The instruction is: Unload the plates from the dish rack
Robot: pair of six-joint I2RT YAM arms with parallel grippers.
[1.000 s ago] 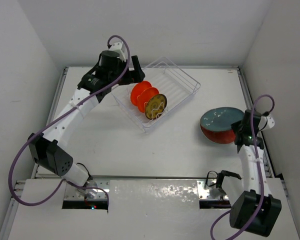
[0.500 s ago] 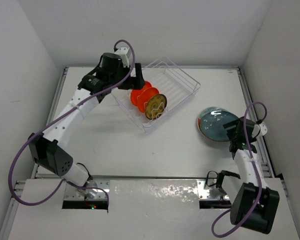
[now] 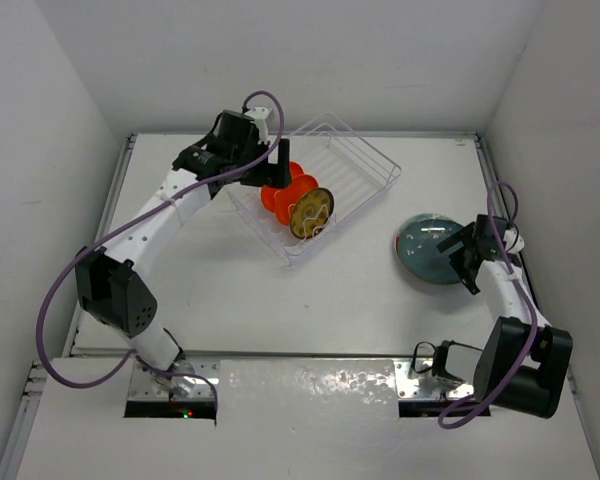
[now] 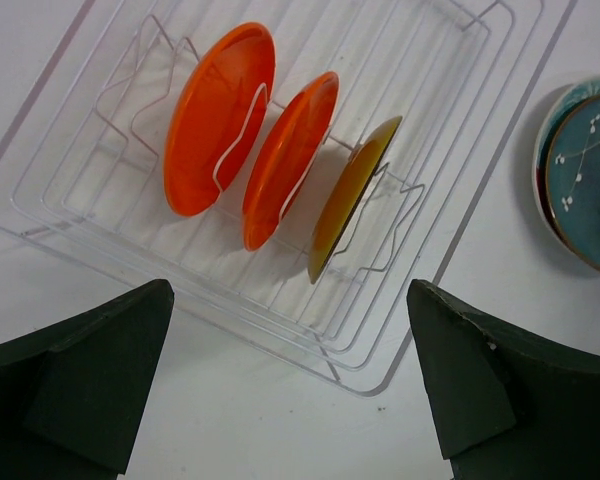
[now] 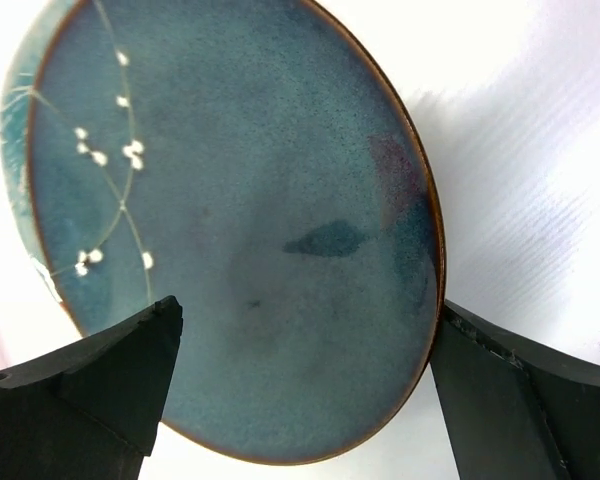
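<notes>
My left gripper (image 3: 276,168) is spread wide open, gripping nothing, hovering over the far-left side of the dish rack (image 3: 368,160), and below it two orange plates (image 4: 218,120) and a yellow-brown plate (image 4: 350,200) stand on edge between the tines in a row. Over on the right, my right gripper (image 5: 306,320) is open too, fingers splayed either side of the near-right edge of the teal plate (image 5: 230,230), which lies face up on top of another plate, well apart from the rack.
</notes>
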